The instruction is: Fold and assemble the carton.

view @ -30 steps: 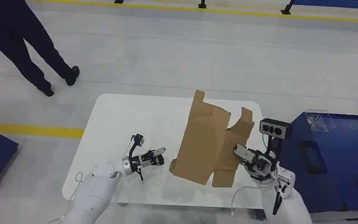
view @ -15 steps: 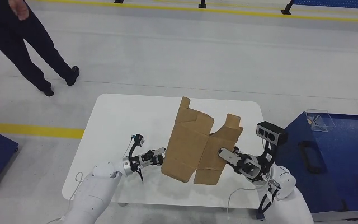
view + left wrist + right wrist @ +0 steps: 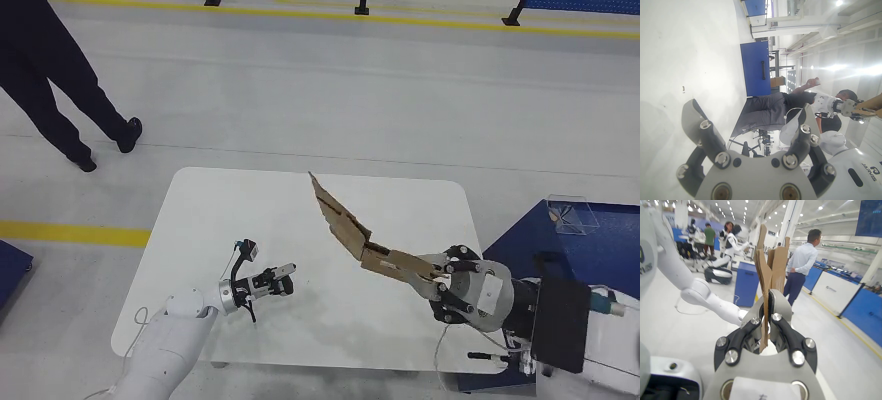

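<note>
Top view: the right tool (image 3: 432,272) is clenched on one end of the carton (image 3: 345,225). It holds the carton in the air above the right half of the worktop (image 3: 230,210). The carton is flattened and seen almost edge-on. It slants from the tool up over the middle of the worktop, with a bend partway along. The left tool (image 3: 283,275) is low over the worktop's near left part, well apart from the carton. It is released, with nothing between its fingers.

Left wrist view: the left tool (image 3: 748,111) has its two fingers spread wide and bare. Farther off, the right tool (image 3: 857,111) grips the brown carton (image 3: 873,105), which is raised clear of the worktop.

Right wrist view: the right tool (image 3: 767,294) pinches the carton (image 3: 772,270) between both pads. The cardboard stands edge-on, and its layers fan apart a little beyond the fingertips. A short strip of it runs back between the fingers toward the wrist.
</note>
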Motion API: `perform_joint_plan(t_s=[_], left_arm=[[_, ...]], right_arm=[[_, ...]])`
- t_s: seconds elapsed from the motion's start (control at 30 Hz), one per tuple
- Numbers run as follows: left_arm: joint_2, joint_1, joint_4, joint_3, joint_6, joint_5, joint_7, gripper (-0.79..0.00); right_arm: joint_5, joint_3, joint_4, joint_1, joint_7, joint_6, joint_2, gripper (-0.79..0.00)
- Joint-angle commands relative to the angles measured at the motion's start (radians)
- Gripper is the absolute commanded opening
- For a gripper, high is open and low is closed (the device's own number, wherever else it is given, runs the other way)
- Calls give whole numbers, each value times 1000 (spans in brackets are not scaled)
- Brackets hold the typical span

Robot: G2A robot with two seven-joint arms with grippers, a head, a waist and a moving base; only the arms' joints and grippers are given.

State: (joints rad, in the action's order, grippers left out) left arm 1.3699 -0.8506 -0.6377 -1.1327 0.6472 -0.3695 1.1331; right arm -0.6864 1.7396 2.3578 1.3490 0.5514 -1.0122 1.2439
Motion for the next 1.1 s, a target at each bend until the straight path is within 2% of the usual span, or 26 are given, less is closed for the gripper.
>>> perform_joint_plan(t_s=[0.0, 0.23, 0.3, 0.47, 0.53, 0.63, 0.73, 0.87, 0.97, 1.07], left_arm=[[0, 0, 0, 0, 0, 0, 0, 0], [0, 0, 0, 0, 0, 0, 0, 0], [0, 0, 0, 0, 0, 0, 0, 0], [0, 0, 0, 0, 0, 0, 0, 0], [0, 0, 0, 0, 0, 0, 0, 0], [0, 0, 0, 0, 0, 0, 0, 0], [0, 0, 0, 0, 0, 0, 0, 0], [0, 0, 0, 0, 0, 0, 0, 0], [0, 0, 0, 0, 0, 0, 0, 0], [0, 0, 0, 0, 0, 0, 0, 0]], right_arm=[[-255, -32, -8, -45, -129, 0, -13, -785], [-1064, -126, -8, -114, -660, 0, -89, -785], [-1284, -148, -8, -119, -821, 35, -107, -785], [-1758, -219, -8, -39, -1163, 284, -154, -785], [-1931, -226, -8, -6, -1229, 430, -168, -785], [-2106, -243, -8, 55, -1276, 637, -179, -785], [-2175, -256, -8, 114, -1279, 770, -183, -785], [-2159, -258, -8, 170, -1287, 849, -186, -785], [-1937, -217, -8, 185, -1309, 785, -184, -785], [-1613, -119, -8, 175, -1334, 638, -183, -785]])
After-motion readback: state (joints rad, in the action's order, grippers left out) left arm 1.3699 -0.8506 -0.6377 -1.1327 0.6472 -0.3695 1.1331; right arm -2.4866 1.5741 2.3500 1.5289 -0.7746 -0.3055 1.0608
